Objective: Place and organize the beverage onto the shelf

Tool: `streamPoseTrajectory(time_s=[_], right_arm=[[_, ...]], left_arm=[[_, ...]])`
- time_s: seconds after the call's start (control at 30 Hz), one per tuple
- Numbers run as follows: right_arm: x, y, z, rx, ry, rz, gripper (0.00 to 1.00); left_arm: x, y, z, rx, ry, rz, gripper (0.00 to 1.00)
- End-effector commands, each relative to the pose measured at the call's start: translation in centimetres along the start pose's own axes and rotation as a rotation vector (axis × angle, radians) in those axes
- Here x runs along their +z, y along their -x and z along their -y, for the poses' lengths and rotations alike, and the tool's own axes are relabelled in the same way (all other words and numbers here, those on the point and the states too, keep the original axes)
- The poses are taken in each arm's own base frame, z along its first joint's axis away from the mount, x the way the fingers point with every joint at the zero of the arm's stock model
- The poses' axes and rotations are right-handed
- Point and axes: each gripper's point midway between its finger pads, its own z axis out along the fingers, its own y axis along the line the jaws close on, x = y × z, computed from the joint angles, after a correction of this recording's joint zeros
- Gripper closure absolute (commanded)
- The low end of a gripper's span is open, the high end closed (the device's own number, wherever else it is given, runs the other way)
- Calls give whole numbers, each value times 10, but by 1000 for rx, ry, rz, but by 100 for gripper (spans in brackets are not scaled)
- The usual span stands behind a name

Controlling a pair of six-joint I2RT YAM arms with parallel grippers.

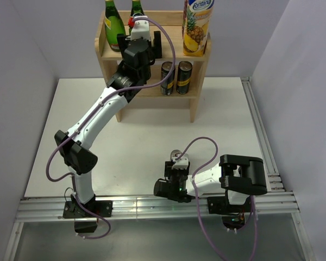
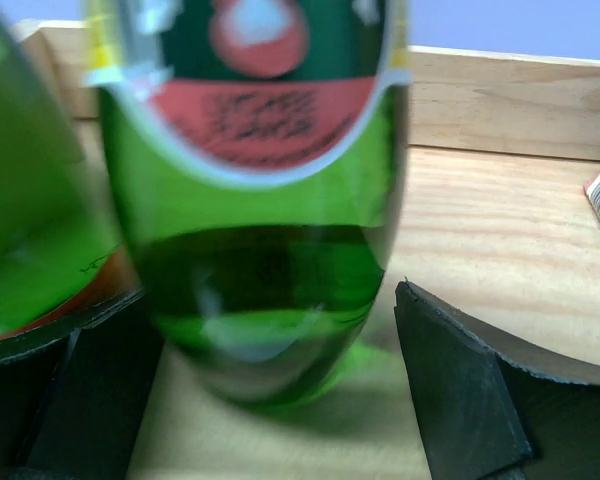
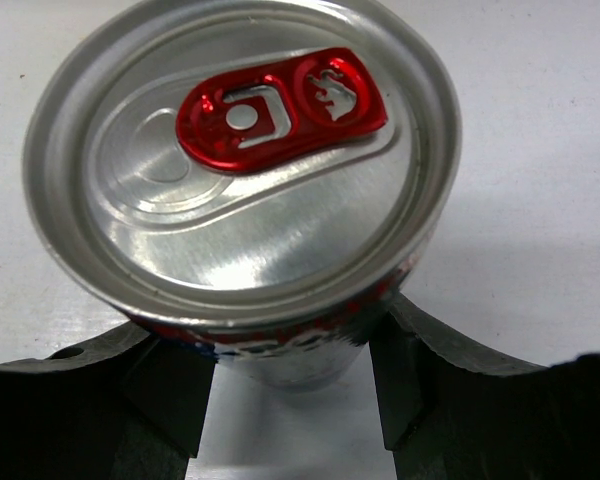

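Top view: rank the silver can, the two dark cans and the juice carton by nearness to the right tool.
1. Silver can: between the right tool fingers, near the arm bases.
2. Two dark cans: lower tier of the shelf; the pair is too close to rank separately.
3. Juice carton: top tier, right end.

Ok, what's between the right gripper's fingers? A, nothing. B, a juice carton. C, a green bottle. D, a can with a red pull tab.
D: the right wrist view shows the can, silver lid and red tab, standing between the fingers of the right gripper.
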Motion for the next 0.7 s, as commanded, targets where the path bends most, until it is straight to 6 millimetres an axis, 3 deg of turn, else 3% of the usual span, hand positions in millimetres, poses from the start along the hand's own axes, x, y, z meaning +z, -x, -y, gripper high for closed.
streamPoseTrajectory(time_s=[0.0, 0.3, 0.67], right_arm=[[-19, -73, 0, -18, 61, -320, 100], [-21, -71, -1, -15, 59, -313, 100], [-26, -68, -3, -21, 59, -304, 100]], left_arm=[[-17, 23, -10, -72, 9, 37, 1], [-35, 25, -11, -68, 11, 32, 1], [-61, 6, -15, -67, 9, -2, 1]])
